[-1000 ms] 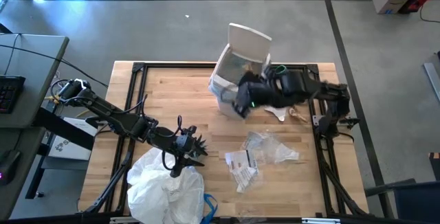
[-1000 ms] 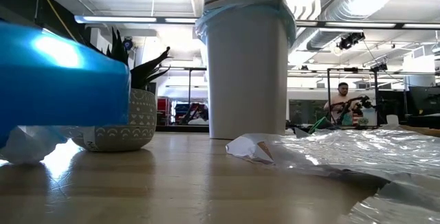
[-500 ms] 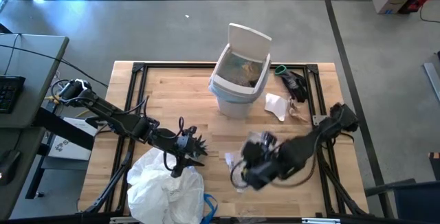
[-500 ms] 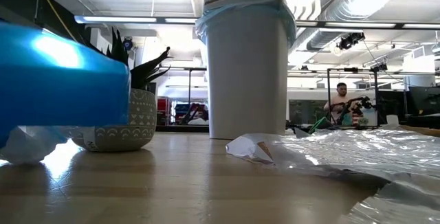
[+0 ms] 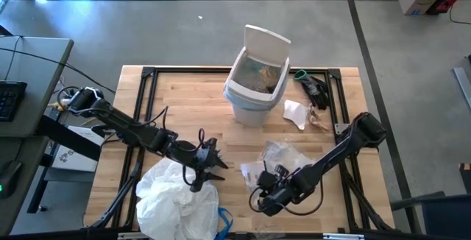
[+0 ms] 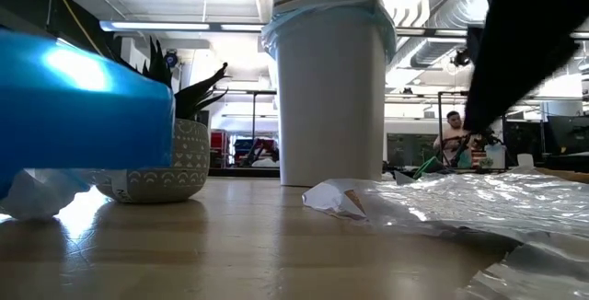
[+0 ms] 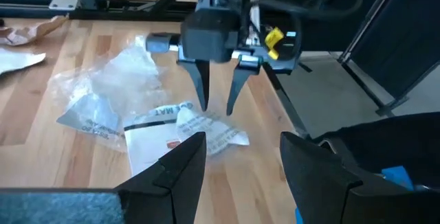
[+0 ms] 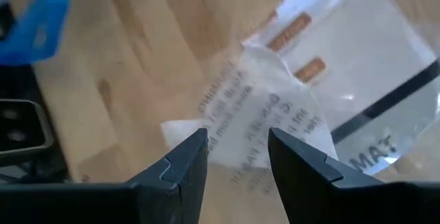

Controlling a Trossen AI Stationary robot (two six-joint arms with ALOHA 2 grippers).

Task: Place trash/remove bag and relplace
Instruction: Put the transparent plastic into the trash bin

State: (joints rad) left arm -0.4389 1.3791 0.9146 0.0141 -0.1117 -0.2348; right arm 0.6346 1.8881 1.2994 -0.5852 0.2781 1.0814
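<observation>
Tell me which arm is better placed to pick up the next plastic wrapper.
Right. The right gripper hangs open directly above the printed wrapper, fingers pointing down. The left gripper sits farther off beside the white bag.

Both arms are black, built of slim jointed tubes with black cables looping alongside. The left arm [image 5: 125, 126] carries a pale cable bundle at its base. The right gripper [image 7: 215, 107] has a boxy black head, two tapered dark fingers, silver fittings and a yellow tag beside it.
</observation>
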